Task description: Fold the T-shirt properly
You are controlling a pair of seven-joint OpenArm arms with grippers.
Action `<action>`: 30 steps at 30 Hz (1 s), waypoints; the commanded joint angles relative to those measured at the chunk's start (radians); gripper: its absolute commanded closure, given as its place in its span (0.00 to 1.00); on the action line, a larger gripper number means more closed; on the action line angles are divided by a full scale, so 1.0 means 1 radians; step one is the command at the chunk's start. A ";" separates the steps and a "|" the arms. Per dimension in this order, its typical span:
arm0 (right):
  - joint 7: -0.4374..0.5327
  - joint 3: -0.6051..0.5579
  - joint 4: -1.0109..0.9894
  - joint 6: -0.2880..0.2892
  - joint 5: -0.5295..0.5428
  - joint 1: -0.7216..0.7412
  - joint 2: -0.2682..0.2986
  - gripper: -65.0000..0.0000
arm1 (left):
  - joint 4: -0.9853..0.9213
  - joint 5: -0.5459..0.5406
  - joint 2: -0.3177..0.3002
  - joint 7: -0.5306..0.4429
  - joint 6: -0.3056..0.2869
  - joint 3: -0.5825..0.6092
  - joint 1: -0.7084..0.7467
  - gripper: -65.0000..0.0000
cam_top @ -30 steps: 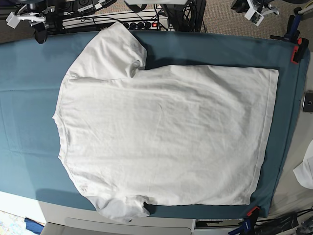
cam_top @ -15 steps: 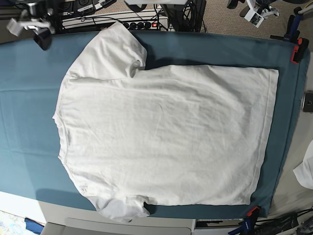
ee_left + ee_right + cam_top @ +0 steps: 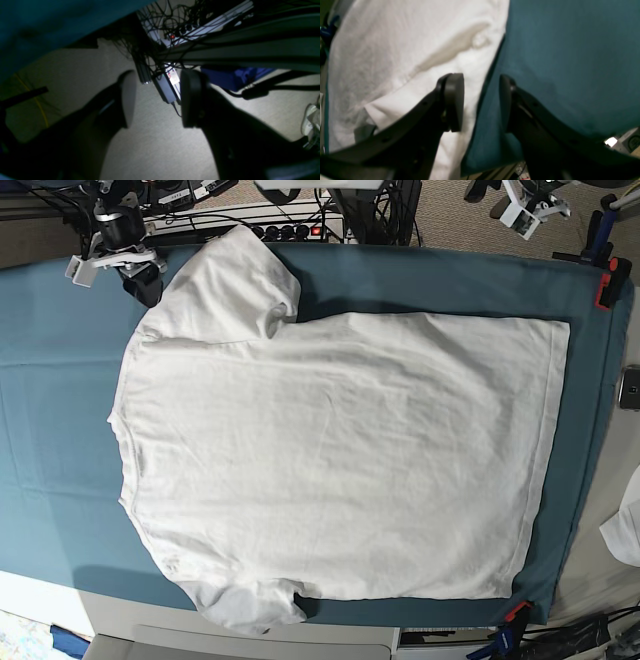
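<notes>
I see the T-shirt (image 3: 340,460) flat on the bench (image 3: 60,380). Right end effector (image 3: 481,102) gapes empty above its sleeve edge; left end effector (image 3: 156,100) open, empty, off the bench.

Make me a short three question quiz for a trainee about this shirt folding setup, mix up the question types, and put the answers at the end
1. True or false: the T-shirt is already folded in half.
2. Multiple choice: the right tool hangs over A) the hem, B) the edge of a sleeve beside the teal table cover, C) the middle of the shirt.
3. Fill in: the left tool stands ___, holding nothing, with floor and cables below it.

Key: 1 false, it lies spread flat. 2 B. 3 open.
</notes>
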 commanded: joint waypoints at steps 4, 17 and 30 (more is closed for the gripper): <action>0.026 0.005 -0.035 0.008 0.021 0.011 0.003 0.64 | 0.013 -0.007 -0.008 -0.008 -0.004 -0.005 0.003 0.54; -0.020 0.005 -0.143 0.057 0.108 0.027 0.003 0.64 | 0.013 -0.008 -0.008 -0.007 -0.003 -0.005 -0.013 0.54; -0.037 -0.129 -0.143 0.056 0.047 0.027 0.003 0.64 | 0.013 -0.008 -0.008 0.000 0.038 -0.005 -0.019 0.54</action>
